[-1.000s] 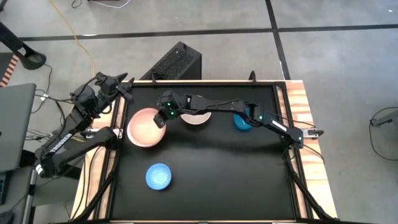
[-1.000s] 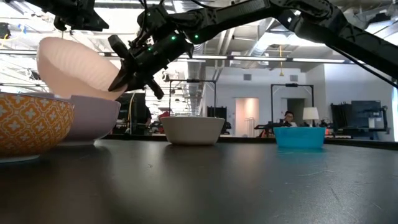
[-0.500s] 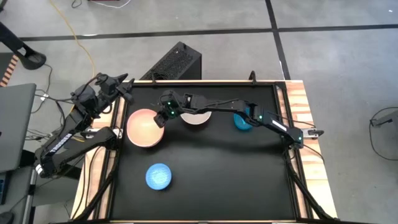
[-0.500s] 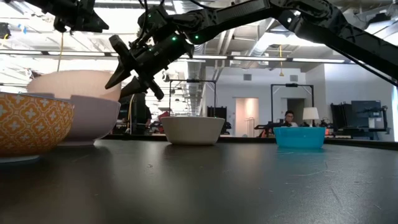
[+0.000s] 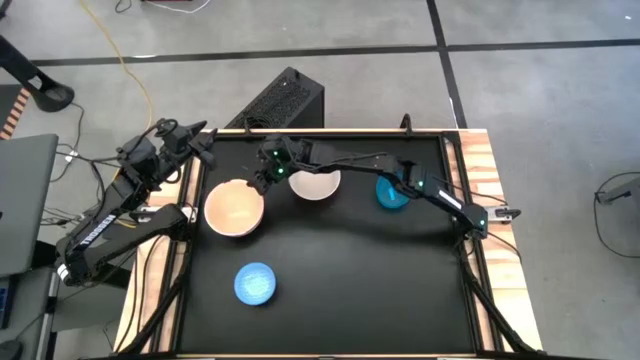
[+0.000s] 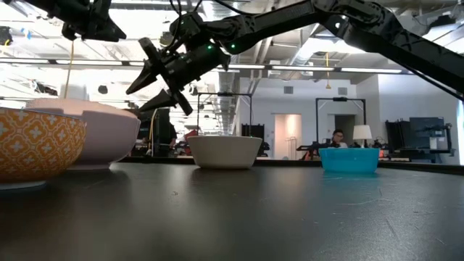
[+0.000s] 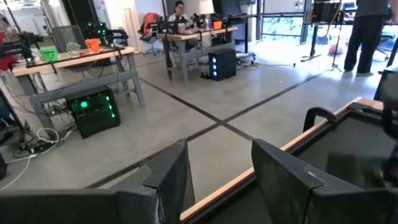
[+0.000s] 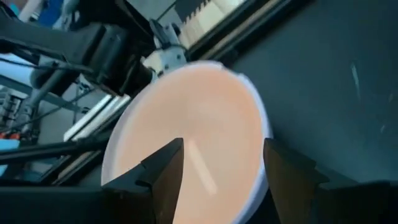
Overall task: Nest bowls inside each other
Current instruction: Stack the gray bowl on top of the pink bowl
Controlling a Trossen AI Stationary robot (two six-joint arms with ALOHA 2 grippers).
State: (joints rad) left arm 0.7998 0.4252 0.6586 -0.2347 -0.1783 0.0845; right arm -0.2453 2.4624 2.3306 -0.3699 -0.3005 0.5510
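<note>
A cream-pink bowl point(image 5: 234, 208) sits level inside a larger pink bowl point(image 6: 109, 138) at the table's left; the inner rim point(image 6: 69, 106) shows just above the outer one. My right gripper point(image 5: 262, 174) hovers open above the far right rim of this pair, its fingers point(image 6: 148, 72) spread and touching nothing. In the right wrist view the bowl point(image 8: 199, 124) lies beyond the open gripper point(image 8: 222, 146). A white bowl point(image 5: 315, 185), a teal bowl point(image 5: 390, 193) and a blue bowl point(image 5: 255, 283) stand apart on the table. My left gripper point(image 5: 203, 143) waits open at the far left corner.
The black table top point(image 5: 350, 270) has wooden strips along its left and right edges. The blue bowl shows an orange-patterned outside point(image 6: 36, 141) close to the low camera. My right arm point(image 5: 360, 172) reaches over the white bowl. A dark box point(image 5: 285, 100) stands on the floor beyond the far edge.
My right gripper has opened and let go of the cream-pink bowl. The bowl, held tilted above the larger pink bowl a second ago, has dropped and settled level inside it. The gripper has then drawn back a little toward the far edge and upward.
</note>
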